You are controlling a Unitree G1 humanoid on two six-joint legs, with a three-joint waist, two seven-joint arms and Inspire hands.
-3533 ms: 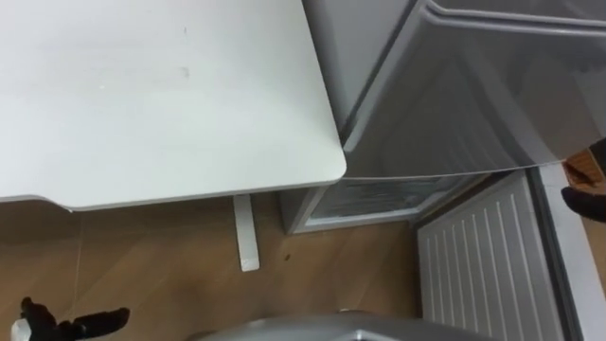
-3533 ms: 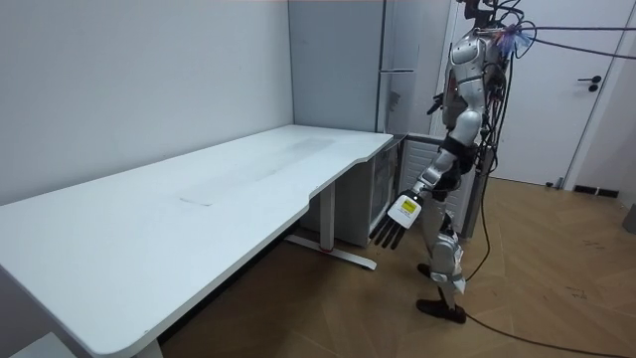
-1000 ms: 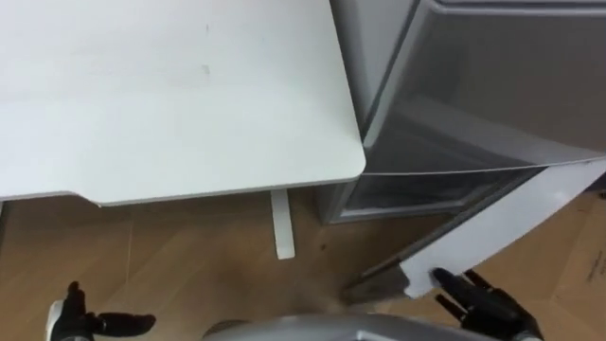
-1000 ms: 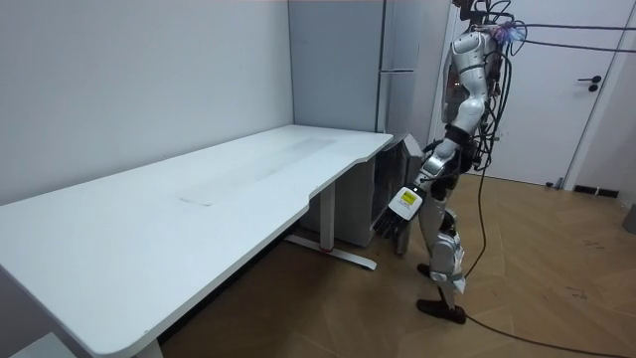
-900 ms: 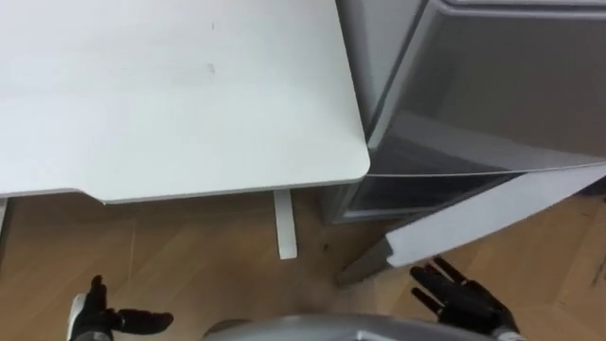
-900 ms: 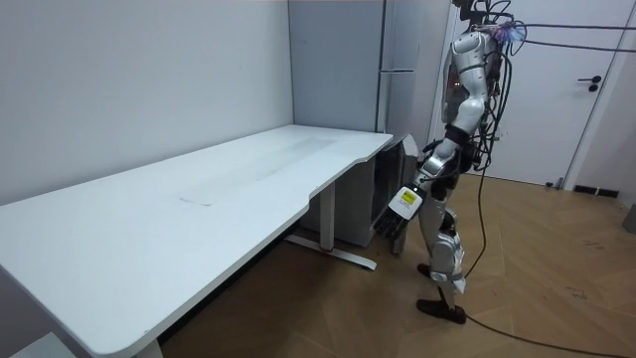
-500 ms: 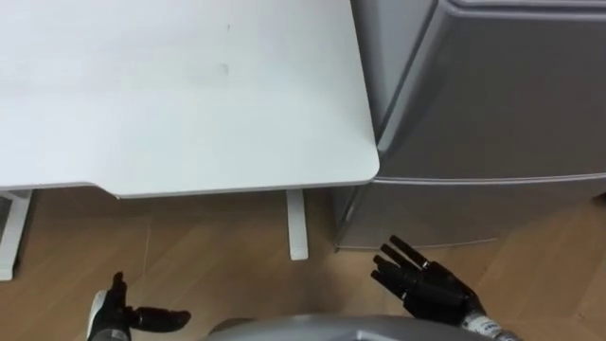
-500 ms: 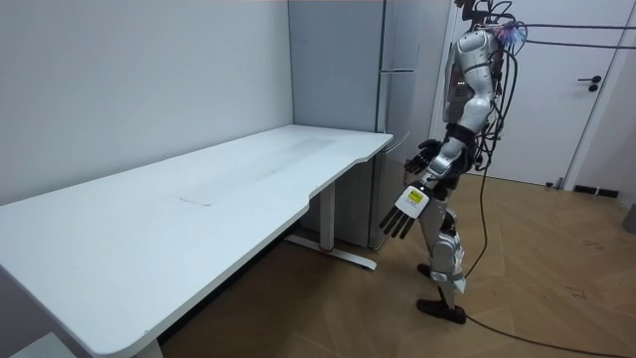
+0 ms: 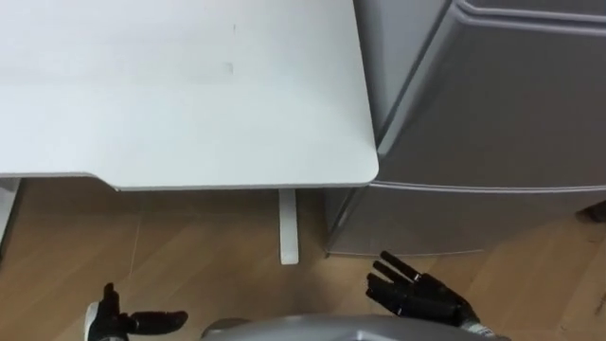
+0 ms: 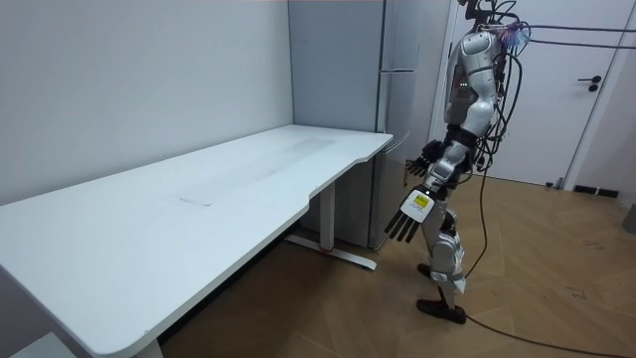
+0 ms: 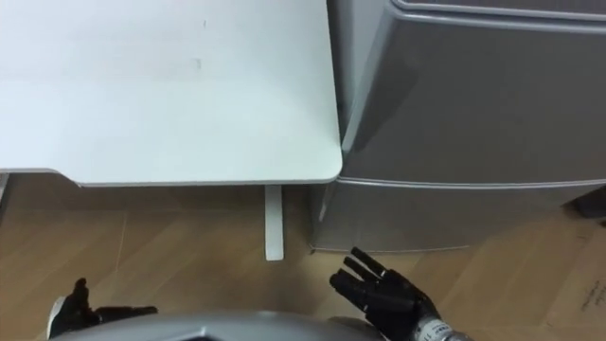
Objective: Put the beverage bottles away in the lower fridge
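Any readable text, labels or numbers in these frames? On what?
No text can be read.
Tag on the back of the left hand: print too small to read.
Fridge: no text seen.
Desk: no text seen.

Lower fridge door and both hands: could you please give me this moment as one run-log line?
lower fridge door: shut | right hand: open, before door, apart | left hand: open, over floor
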